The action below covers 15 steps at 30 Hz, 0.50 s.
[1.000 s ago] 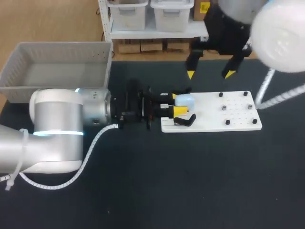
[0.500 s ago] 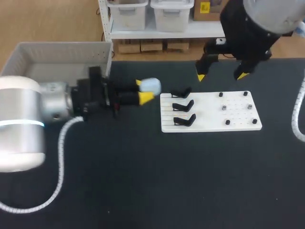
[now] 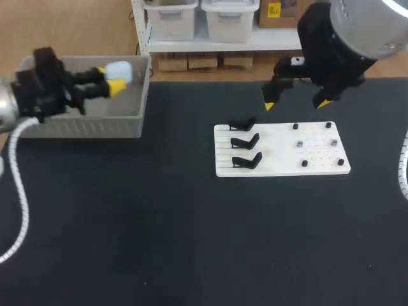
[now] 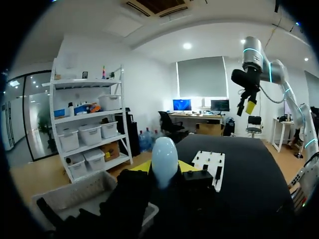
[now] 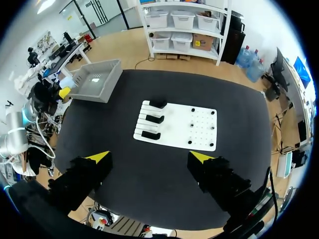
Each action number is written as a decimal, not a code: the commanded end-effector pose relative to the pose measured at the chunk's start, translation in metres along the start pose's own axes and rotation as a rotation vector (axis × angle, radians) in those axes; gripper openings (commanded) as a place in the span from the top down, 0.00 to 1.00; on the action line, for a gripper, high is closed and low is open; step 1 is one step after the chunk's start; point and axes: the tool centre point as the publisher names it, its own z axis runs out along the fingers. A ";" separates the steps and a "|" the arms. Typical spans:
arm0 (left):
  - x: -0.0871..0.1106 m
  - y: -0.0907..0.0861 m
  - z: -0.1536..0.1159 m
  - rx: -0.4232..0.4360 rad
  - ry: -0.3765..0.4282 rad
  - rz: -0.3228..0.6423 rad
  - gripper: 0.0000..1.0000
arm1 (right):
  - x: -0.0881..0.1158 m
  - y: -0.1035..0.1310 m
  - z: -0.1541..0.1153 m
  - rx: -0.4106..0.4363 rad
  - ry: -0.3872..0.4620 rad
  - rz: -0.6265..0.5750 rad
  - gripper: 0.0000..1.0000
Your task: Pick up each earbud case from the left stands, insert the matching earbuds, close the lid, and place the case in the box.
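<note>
My left gripper is shut on a pale blue, egg-shaped earbud case, lid closed, held over the right end of the grey box. In the left wrist view the case stands upright between the yellow fingertips, with the box below. Three black stands on the left part of the white board hold nothing. My right gripper hangs open high above the board's far edge; from its wrist view the open gripper looks down on the board.
Small black and grey pegs dot the right half of the white board. The grey box sits at the table's far left corner, its walls standing higher than the black tabletop.
My left arm has lifted the case off the stands and swung it left, from the board to above the grey box. The right gripper has shifted slightly right and stayed open.
</note>
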 end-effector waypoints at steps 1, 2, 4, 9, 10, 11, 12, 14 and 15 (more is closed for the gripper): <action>0.003 0.041 -0.003 -0.044 -0.003 -0.013 1.00 | 0.002 0.000 0.000 0.001 -0.008 0.001 0.00; 0.004 0.052 -0.004 -0.047 0.005 -0.017 1.00 | 0.002 0.000 0.000 0.001 -0.008 0.001 0.00; 0.009 0.074 -0.006 -0.055 0.021 -0.025 1.00 | 0.002 0.000 0.000 0.001 -0.008 0.001 0.00; 0.021 0.119 -0.003 -0.054 0.048 -0.031 1.00 | 0.002 0.000 0.000 0.001 -0.008 0.001 0.00; 0.024 0.128 -0.001 -0.050 0.057 -0.029 1.00 | 0.002 0.000 0.000 0.001 -0.008 0.001 0.00; 0.027 0.137 0.001 -0.047 0.063 -0.030 1.00 | 0.002 0.000 0.000 0.001 -0.008 0.001 0.00; 0.029 0.141 0.002 -0.041 0.076 -0.029 1.00 | 0.002 0.000 0.000 0.001 -0.008 0.001 0.00; 0.034 0.150 0.005 -0.037 0.091 -0.035 1.00 | 0.002 0.000 0.000 0.001 -0.008 0.001 0.00; 0.037 0.153 0.006 -0.035 0.101 -0.037 1.00 | 0.002 0.000 0.000 0.001 -0.008 0.001 0.00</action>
